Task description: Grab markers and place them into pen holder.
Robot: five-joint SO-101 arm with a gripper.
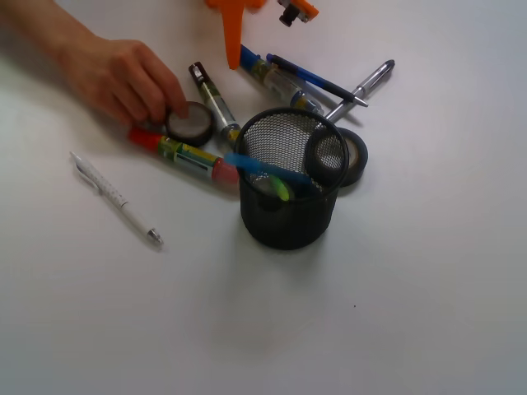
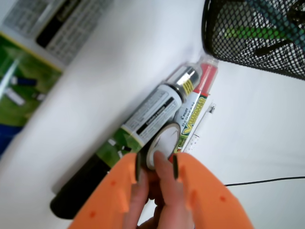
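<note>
The black mesh pen holder (image 1: 288,216) (image 2: 248,33) stands mid-table with a light blue and a green item in it. A red-capped marker (image 1: 188,155) (image 2: 196,107) lies left of it, its pink end against the holder. A dark-capped marker (image 1: 214,100) (image 2: 147,114) lies beside it, and a blue-capped marker (image 1: 278,81) lies behind the holder. My orange gripper (image 1: 234,49) (image 2: 156,164) hangs above the markers, open and holding nothing. Between the jaws, a person's fingers and a tape roll (image 2: 161,142) show on the table below.
A person's hand (image 1: 115,78) rests at the back left, holding the tape roll (image 1: 191,123). Another tape roll (image 1: 350,158) leans against the holder's right side. A slim white pen (image 1: 115,199) lies at the left; a blue pen (image 1: 309,78) and a silver pen (image 1: 362,86) lie behind.
</note>
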